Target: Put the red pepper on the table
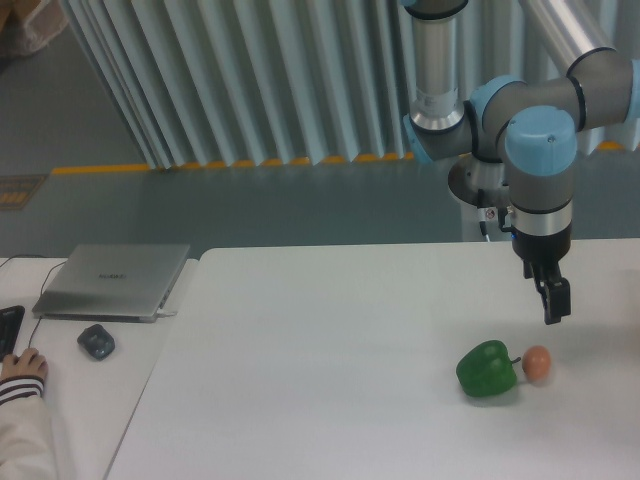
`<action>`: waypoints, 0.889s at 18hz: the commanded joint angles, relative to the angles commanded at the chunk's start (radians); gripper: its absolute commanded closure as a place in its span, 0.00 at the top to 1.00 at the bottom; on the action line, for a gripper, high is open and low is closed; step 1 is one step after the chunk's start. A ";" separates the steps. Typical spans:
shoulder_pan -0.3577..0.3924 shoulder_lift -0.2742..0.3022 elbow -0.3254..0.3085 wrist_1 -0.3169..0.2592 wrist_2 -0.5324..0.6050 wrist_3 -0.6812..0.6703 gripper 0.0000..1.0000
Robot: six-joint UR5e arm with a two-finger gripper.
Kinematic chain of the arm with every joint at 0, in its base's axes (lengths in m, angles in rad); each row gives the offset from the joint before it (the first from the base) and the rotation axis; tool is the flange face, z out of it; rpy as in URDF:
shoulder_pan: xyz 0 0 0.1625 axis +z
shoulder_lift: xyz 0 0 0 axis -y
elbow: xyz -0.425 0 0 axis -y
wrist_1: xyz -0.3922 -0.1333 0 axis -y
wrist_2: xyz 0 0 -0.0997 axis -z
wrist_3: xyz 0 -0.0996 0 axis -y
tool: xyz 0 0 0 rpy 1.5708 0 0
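Observation:
The red pepper is out of view in this frame. My gripper (555,303) hangs from the arm over the right part of the white table (330,340), pointing down, well above the surface. Its dark fingers (557,298) are seen edge-on as one shape, so the gap between them does not show. Nothing red shows between or below them.
A green bell pepper (488,370) lies on the table below and left of the gripper, with a small pale-orange ball (537,362) beside it. On the narrower desk (90,400) at left sit a closed laptop (115,280) and a mouse (96,342), with a person's hand (22,366) nearby.

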 joint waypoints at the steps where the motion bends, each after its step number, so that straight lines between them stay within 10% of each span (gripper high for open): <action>1: 0.000 0.002 -0.003 0.002 0.000 0.000 1.00; 16: 0.018 0.041 -0.159 0.170 0.006 0.001 1.00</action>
